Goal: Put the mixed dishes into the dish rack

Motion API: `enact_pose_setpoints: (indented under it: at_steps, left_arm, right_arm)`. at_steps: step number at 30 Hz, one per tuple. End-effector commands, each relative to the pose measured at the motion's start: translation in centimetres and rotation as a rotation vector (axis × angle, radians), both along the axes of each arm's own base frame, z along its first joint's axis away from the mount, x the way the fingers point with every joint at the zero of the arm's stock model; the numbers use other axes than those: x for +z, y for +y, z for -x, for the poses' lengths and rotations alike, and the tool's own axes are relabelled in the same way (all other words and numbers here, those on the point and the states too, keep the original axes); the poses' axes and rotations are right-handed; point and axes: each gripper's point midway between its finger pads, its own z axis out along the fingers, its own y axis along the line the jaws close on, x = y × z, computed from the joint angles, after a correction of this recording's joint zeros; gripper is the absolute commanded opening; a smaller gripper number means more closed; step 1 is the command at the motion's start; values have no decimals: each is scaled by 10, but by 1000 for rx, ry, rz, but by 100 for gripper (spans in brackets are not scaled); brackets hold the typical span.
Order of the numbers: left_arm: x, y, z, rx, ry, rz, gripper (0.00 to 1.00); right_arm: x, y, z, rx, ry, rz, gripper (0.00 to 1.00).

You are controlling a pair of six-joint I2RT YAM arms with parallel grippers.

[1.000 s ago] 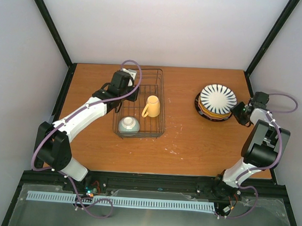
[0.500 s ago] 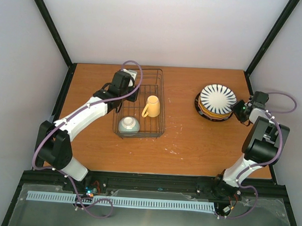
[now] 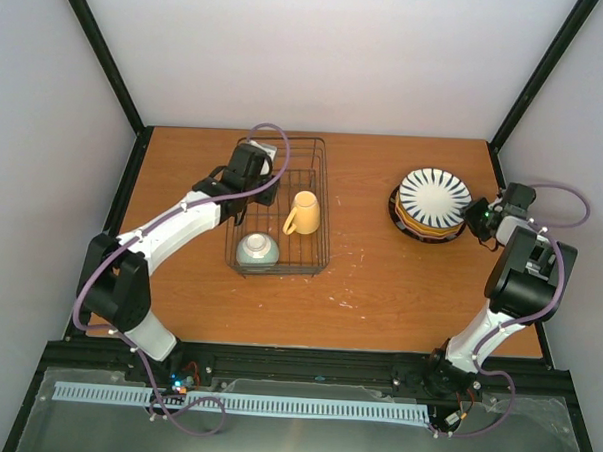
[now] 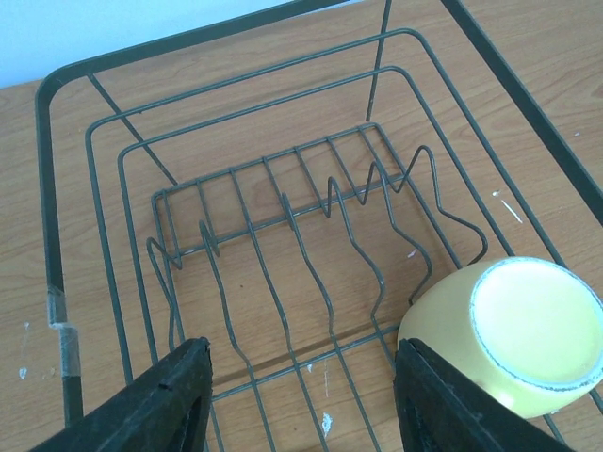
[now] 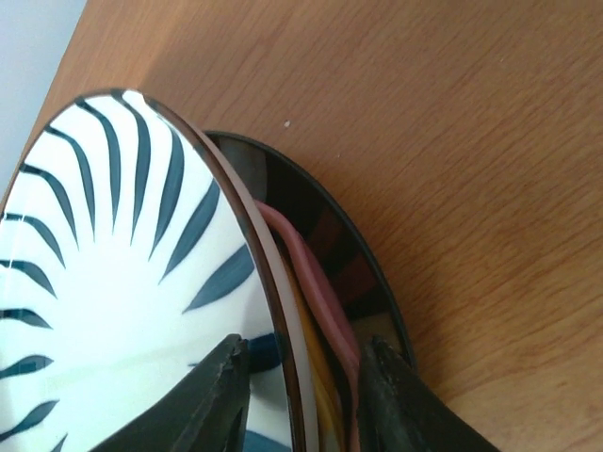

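The dish rack (image 3: 280,207) stands left of the table's middle. In it are a yellow mug (image 3: 303,213) and, at the near end, a pale blue-green bowl (image 3: 256,250). My left gripper (image 3: 268,188) hovers open over the rack's divider wires (image 4: 283,226), with the mug (image 4: 513,334) beside its right finger and nothing between the jaws (image 4: 303,395). At the right lies a stack of plates, with the striped plate (image 3: 435,196) on top. My right gripper (image 5: 303,377) is open astride the rims of the striped plate (image 5: 113,282), an orange-yellow plate (image 5: 320,400) and a pink plate (image 5: 316,292); a dark-rimmed plate (image 5: 325,231) lies underneath.
The wooden table (image 3: 379,279) is walled on three sides, with black corner posts (image 3: 533,81) at the back. The plate stack sits close to the table's right edge (image 3: 503,185). The rack's far end (image 4: 188,42) holds no dishes.
My right gripper has slid in onto the edge of the plate stack and its jaws have narrowed round the rims. The left gripper has barely moved over the rack.
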Motion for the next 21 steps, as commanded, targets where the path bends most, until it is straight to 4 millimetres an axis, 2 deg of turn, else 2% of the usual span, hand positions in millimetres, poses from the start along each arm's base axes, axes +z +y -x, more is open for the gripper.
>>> enact_pose_setpoints:
  at_steps: [1, 6, 12, 17, 21]
  left_arm:
    - [16, -2, -12, 4, -36, -1, 54]
    - [17, -3, -14, 2, -35, 1, 53]
    - [15, -3, -13, 5, -31, 3, 53]
    - [18, -1, -12, 8, -34, 2, 52]
    - [20, -2, -12, 7, -37, 12, 52]
  right_arm:
    - [1, -5, -6, -11, -9, 4, 30]
    - [6, -5, -10, -7, -23, 1, 24]
    - [2, -2, -9, 5, -23, -11, 4]
    - [7, 1, -8, 14, -42, -15, 3]
    - [20, 5, -9, 25, -86, -20, 3]
